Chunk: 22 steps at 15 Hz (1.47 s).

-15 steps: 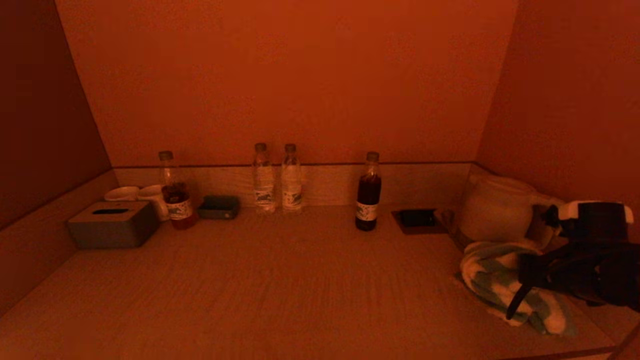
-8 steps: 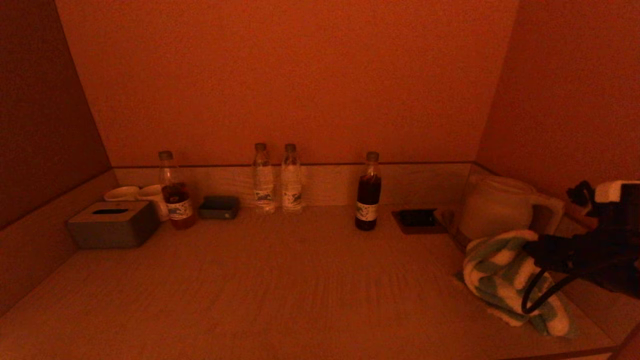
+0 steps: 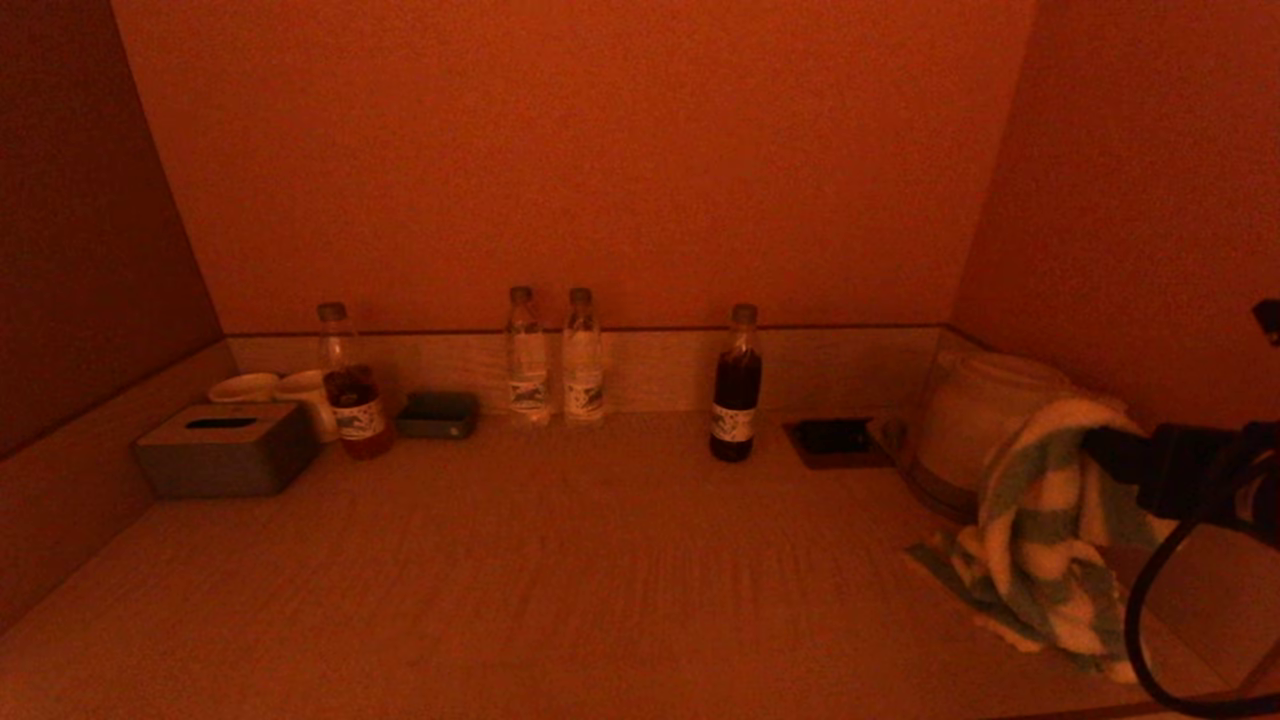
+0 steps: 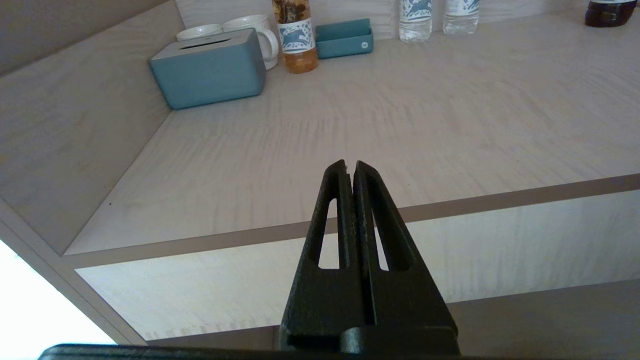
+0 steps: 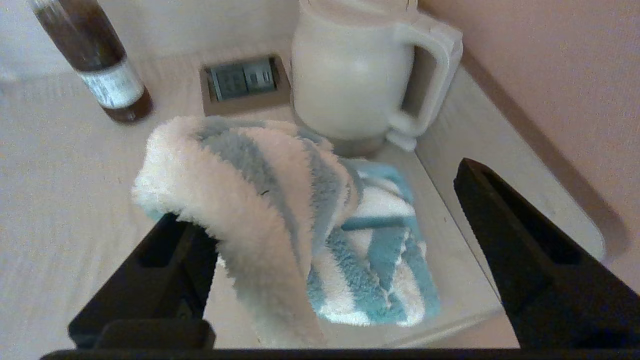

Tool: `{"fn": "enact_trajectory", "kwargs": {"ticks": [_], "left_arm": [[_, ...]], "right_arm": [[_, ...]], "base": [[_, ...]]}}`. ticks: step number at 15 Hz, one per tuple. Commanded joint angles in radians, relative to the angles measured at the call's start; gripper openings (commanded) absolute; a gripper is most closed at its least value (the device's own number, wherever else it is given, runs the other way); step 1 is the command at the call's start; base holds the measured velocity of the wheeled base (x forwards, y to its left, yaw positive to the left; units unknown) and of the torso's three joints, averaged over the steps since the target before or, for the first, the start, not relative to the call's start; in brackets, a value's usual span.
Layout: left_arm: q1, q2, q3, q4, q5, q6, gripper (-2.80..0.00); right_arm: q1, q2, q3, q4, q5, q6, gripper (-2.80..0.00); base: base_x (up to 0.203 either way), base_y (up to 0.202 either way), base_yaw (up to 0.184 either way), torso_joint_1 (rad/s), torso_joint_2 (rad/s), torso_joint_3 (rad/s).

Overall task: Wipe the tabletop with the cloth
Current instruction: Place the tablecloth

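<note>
A fluffy teal-and-white striped cloth (image 3: 1040,520) sits at the right end of the wooden tabletop (image 3: 600,560). Its upper part is lifted and its lower end rests on the table. In the right wrist view the cloth (image 5: 240,170) hangs draped over one finger of my right gripper (image 5: 320,195). The jaws stand wide apart and the other finger is clear of the cloth. My right gripper (image 3: 1130,450) is above the table near the right wall. My left gripper (image 4: 350,165) is shut and empty, low in front of the table's front edge.
A white kettle (image 3: 985,410) stands just behind the cloth, with a socket panel (image 3: 835,440) beside it. A dark bottle (image 3: 736,385), two water bottles (image 3: 555,355), a tea bottle (image 3: 350,385), a small tray (image 3: 437,413), mugs (image 3: 290,390) and a tissue box (image 3: 225,450) line the back.
My right gripper has risen and drawn back to the right. It has pulled the upper part of the cloth off the table, so the bunched cloth now hangs stretched out.
</note>
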Motion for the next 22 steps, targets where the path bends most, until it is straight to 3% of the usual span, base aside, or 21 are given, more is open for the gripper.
{"fn": "enact_trajectory", "kwargs": {"ticks": [1, 4, 10, 12, 22], "left_arm": [[0.001, 0.0, 0.0, 0.0, 0.0, 0.001, -2.8], [0.001, 0.0, 0.0, 0.0, 0.0, 0.001, -2.8], [0.0, 0.0, 0.0, 0.0, 0.0, 0.001, -2.8], [0.001, 0.0, 0.0, 0.0, 0.0, 0.001, -2.8], [0.001, 0.0, 0.0, 0.0, 0.001, 0.001, -2.8]], "right_arm": [[-0.001, 0.028, -0.015, 0.114, -0.004, 0.007, 0.0], [-0.014, 0.085, -0.043, 0.181, -0.007, 0.053, 0.0], [-0.037, 0.388, -0.163, 0.299, -0.015, 0.181, 0.0], [-0.037, 0.434, -0.209, 0.396, -0.017, 0.19, 0.0], [-0.037, 0.546, -0.228, 0.467, -0.023, 0.204, 0.0]], "base": [[0.0, 0.0, 0.0, 0.0, 0.0, 0.0], [0.0, 0.0, 0.0, 0.0, 0.0, 0.0], [0.0, 0.0, 0.0, 0.0, 0.0, 0.0], [0.0, 0.0, 0.0, 0.0, 0.0, 0.0], [0.0, 0.0, 0.0, 0.0, 0.0, 0.0]]}}
